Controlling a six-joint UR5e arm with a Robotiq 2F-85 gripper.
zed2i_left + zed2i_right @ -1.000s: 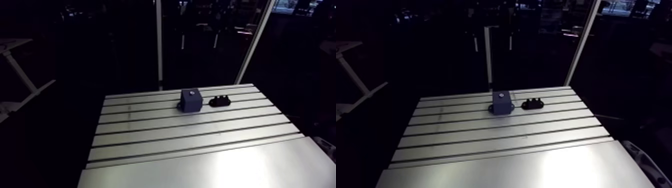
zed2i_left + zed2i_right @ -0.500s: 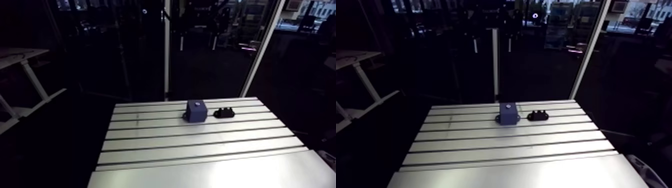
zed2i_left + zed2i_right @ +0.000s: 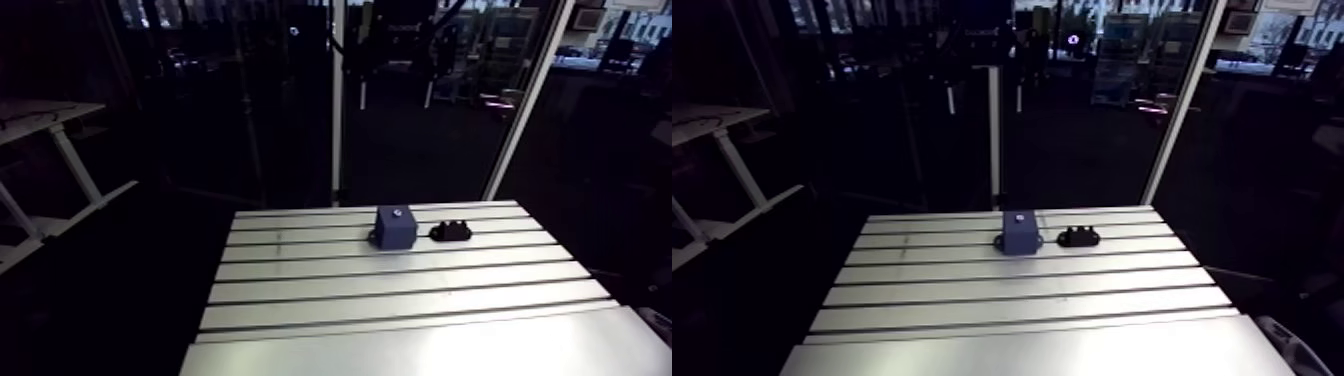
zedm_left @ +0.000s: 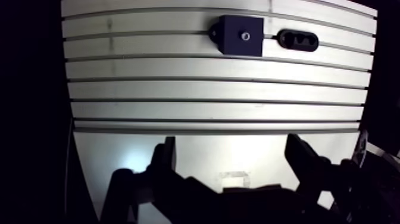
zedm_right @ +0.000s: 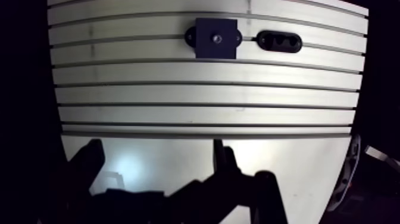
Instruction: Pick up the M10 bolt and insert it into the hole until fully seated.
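Gripper (image 4: 232, 143) open, empty, over tabletop (image 4: 208, 89); block (image 4: 241, 36) and black holder (image 4: 297, 40) sit side by side well ahead. Bolt head visible on top of block. I plan to centre above it, then descend straight

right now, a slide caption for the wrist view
Open tool over the slotted table, blue block and black holder side by side ahead.

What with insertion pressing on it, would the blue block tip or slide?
Probably neither. The blue block looks squat and flat-based, so tipping seems unlikely. Small ears at its base lie over a table slot, suggesting it is fastened down, though no fastener shows.
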